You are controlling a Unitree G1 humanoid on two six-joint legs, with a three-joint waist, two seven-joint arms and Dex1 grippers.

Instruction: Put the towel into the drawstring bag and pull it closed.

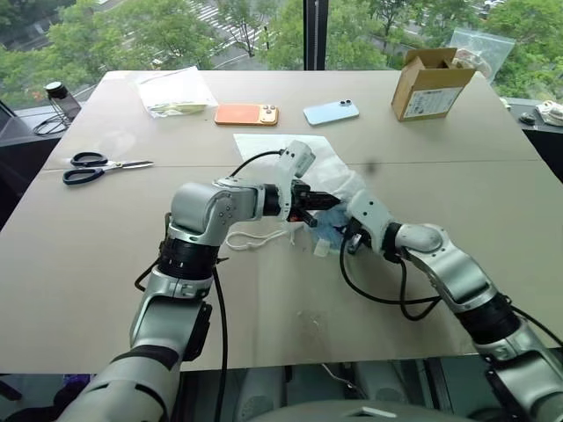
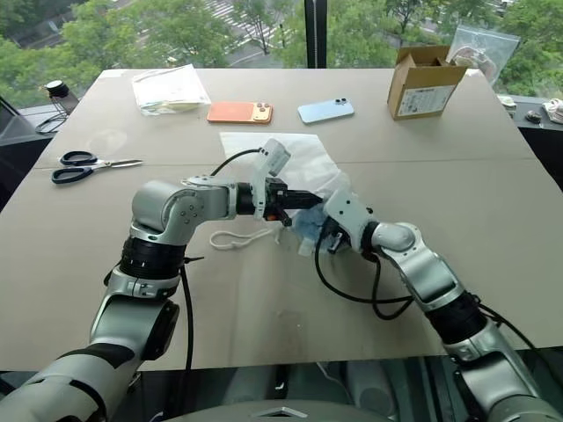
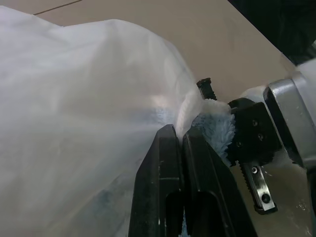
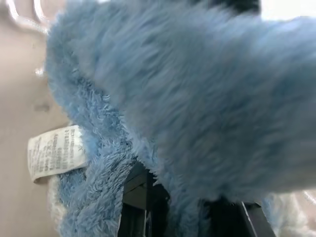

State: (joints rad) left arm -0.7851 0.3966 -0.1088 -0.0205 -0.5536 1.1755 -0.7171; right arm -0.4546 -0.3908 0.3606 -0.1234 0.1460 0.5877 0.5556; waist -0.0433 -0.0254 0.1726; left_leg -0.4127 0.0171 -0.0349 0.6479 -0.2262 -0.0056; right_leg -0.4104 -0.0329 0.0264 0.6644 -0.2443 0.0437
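Right jaws clamp towel – at drawstring bag mouth.

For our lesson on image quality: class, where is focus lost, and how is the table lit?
Right wrist view: the towel sits so close it blurs, though its tag stays readable. Left wrist view: the drawstring bag looks soft and hazy. Left eye view: even daylight from the windows, faint shadows on the table.

The fingertips of the right gripper were covered by the fluffy light-blue terry towel. The print on its small white tag was too blurred to be read. The thin white semi-translucent drawstring bag was cut off by the picture's edge in the left wrist view.
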